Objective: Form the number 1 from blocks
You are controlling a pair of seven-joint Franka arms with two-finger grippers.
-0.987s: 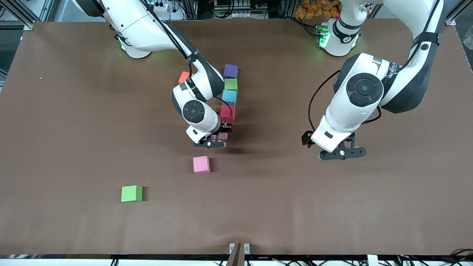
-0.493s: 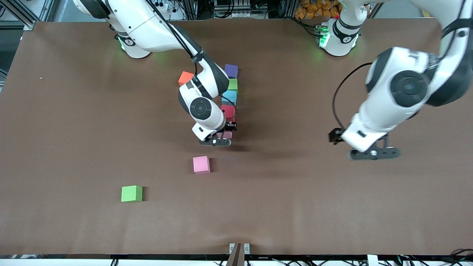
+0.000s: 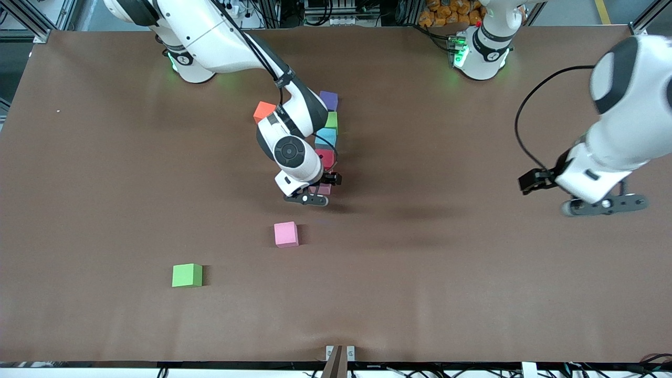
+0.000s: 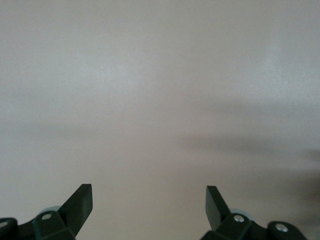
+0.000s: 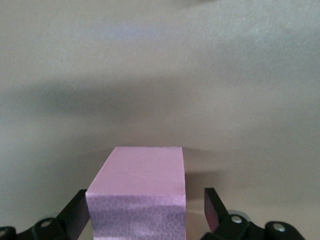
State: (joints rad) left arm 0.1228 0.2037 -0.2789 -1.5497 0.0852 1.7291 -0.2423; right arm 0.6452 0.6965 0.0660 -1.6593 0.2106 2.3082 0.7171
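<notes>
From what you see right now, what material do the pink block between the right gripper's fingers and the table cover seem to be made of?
Pink block: probably soft foam, matte; its side shows a fine pebbled cell texture and no gloss.

Table cover: seems a thin brown sheet, paper or vinyl, with a dull finish; faint ripples and soft sheen show near its edges. The exact material stays open.

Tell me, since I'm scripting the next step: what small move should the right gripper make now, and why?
Probably lift the right gripper straight up. The small matte pink cube seems set down, extending the column just nearer the front camera than the red cube, and one finger stands clear of it.
</notes>
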